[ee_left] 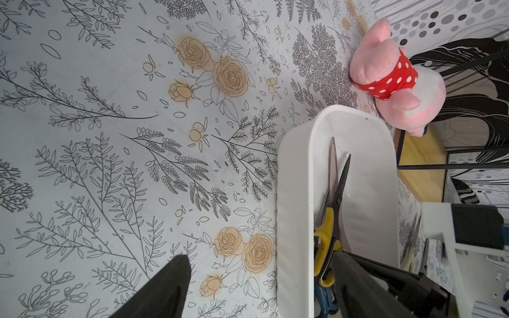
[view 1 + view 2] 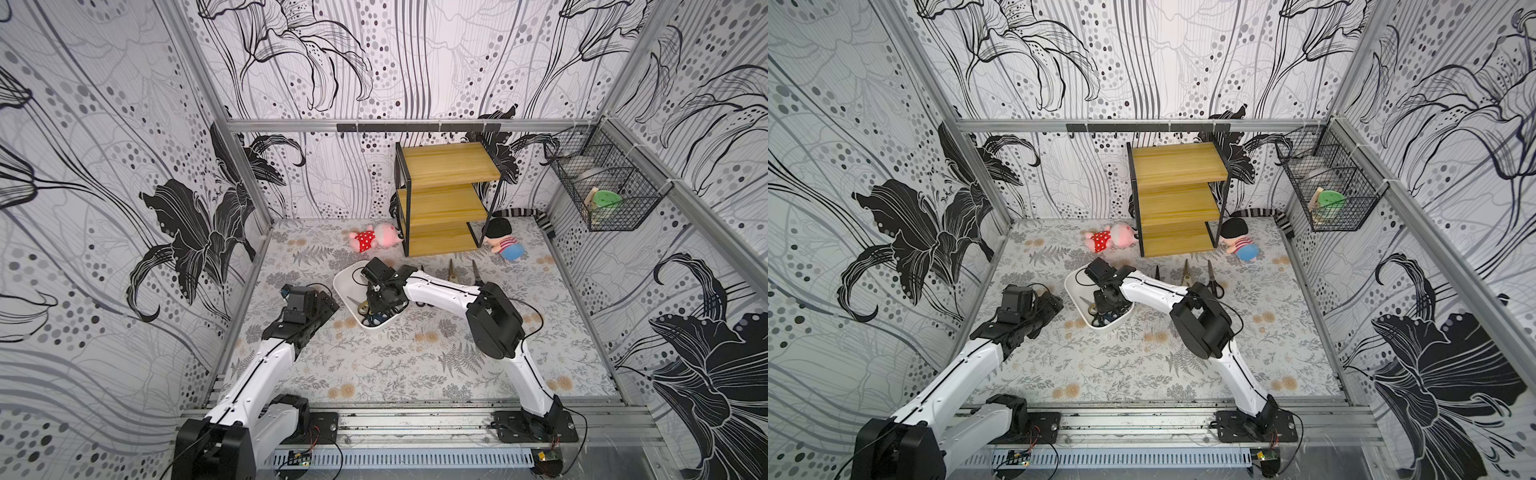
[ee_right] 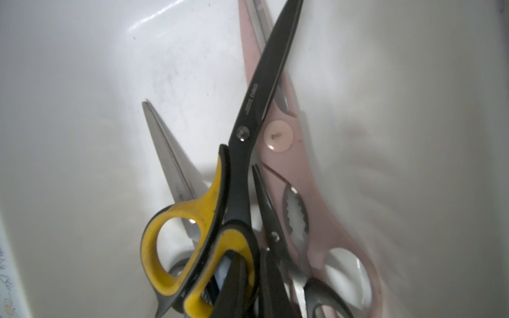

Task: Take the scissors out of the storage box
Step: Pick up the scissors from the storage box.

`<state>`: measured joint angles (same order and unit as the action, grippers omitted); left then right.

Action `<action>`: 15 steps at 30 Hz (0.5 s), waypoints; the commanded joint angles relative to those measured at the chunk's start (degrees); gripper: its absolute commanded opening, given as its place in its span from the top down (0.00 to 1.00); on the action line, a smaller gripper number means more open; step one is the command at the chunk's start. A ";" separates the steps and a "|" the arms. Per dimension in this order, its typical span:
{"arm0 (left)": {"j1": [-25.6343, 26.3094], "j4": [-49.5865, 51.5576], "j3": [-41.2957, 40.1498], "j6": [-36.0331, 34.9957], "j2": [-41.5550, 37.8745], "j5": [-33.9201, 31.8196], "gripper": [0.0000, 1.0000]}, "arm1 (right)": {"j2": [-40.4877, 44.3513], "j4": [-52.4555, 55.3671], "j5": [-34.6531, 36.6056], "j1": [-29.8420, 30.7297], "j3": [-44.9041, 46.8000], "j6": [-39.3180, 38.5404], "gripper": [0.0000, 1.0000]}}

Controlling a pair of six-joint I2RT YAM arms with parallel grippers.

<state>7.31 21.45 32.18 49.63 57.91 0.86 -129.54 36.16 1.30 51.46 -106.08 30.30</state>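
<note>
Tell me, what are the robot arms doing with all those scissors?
The right arm reaches into the white box, its jaws closed on what looks like the handle of the yellow scissors. More scissors are piled there, a pink pair included. The left arm hovers beside the box, jaws open. Three pairs already lie out on the table.

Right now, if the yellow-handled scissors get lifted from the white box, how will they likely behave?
Probably stiff: the yellow-handled scissors have dark metal-looking blades and hard handles. They could drag neighbours along, since they lie across the pink scissors and a steel-bladed pair. Gripped by one loop, the blades might swing open about the pivot.
</note>
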 commanded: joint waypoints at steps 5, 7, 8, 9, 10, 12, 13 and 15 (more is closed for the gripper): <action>-0.50 0.50 3.23 -1.94 -0.14 -1.19 0.15 | 9.44 -2.95 0.48 0.24 3.63 -3.79 1.00; -0.48 0.78 3.83 -2.33 0.48 -1.39 0.15 | 11.33 -3.97 0.07 0.23 4.45 -5.02 1.00; -0.48 0.83 3.92 -2.37 0.75 -1.32 0.15 | 12.01 -3.99 0.30 0.24 4.48 -5.58 1.00; -0.54 0.73 3.96 -2.32 0.93 -1.22 0.15 | 12.70 -3.71 1.06 0.22 4.35 -6.17 1.00; -0.50 0.59 3.94 -2.26 1.08 -1.00 0.15 | 13.36 -3.35 1.97 0.22 4.38 -6.81 1.00; -0.52 -0.44 3.56 -2.64 1.47 -0.36 0.15 | 14.58 -2.54 3.75 -0.08 4.30 -8.40 1.00; -0.49 -0.92 3.43 -2.81 1.82 0.31 0.15 | 15.30 -2.03 4.54 -0.26 4.39 -8.98 1.00; -0.33 -1.36 3.62 -3.11 3.16 1.55 0.15 | 16.72 -1.24 5.63 -0.90 4.95 -10.20 1.00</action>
<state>7.07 21.71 34.65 48.10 59.70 1.19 -115.81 34.06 3.73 51.29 -102.06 23.29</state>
